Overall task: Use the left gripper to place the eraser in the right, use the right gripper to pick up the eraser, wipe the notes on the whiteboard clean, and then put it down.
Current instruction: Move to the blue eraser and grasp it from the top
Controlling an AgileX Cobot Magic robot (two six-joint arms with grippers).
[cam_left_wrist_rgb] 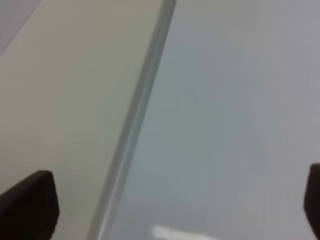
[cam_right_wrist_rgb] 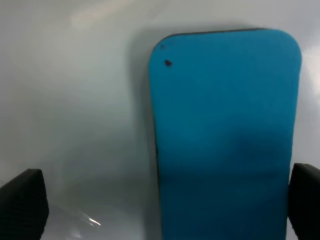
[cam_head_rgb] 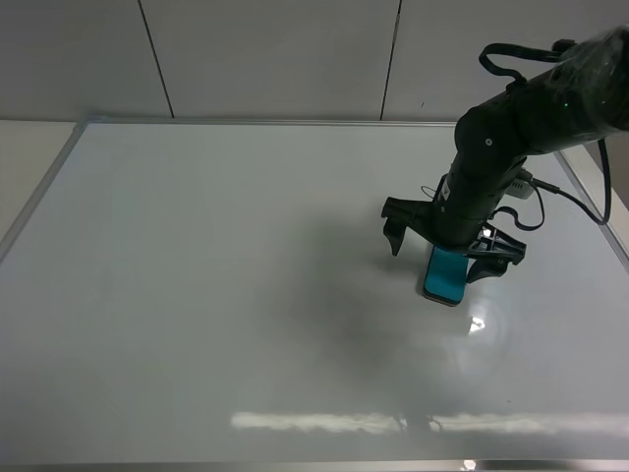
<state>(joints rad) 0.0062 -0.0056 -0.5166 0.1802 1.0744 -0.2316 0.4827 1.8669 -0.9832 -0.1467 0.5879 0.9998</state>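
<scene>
Two grippers: both are standing spread wide, neither one is clamping anything.
Right gripper (cam_head_rgb: 447,248): is hanging low over the whiteboard (cam_head_rgb: 197,295), claw fingers (cam_head_rgb: 396,228) splaying to either side of the eraser (cam_head_rgb: 447,277); jaws released.
Right gripper, wrist view: gripper (cam_right_wrist_rgb: 165,205) is showing two dark fingertips (cam_right_wrist_rgb: 22,205) sitting well apart at opposite edges.
Eraser, exterior view: teal-blue oblong, lying flat on the board at about 3 o'clock from board centre, its far end tucking under the gripper.
Eraser, right wrist view: eraser (cam_right_wrist_rgb: 225,135) is filling much of the gap between the fingertips and sitting nearer one of them; whether it is touching, cannot tell. A thin dark underside edge is showing, and a small dark speck (cam_right_wrist_rgb: 167,62) is sitting near one corner.
Right arm (cam_head_rgb: 531,108): bulky, black, coming in from 2 o'clock, black cables (cam_head_rgb: 580,202) looping off it.
Left gripper (cam_left_wrist_rgb: 170,205): is showing only in its own wrist view, jaws released, nothing between the fingertips (cam_left_wrist_rgb: 27,205); hovering over the board's silver frame (cam_left_wrist_rgb: 135,125), beige table (cam_left_wrist_rgb: 60,100) on one side, white board surface on the other.
Thin dark loop (cam_head_rgb: 428,191): is sitting just beside the arm, at 12 o'clock from the eraser; marker line or cable, cannot tell.
Glare strip (cam_head_rgb: 324,423): is running along the board at 6 o'clock.
</scene>
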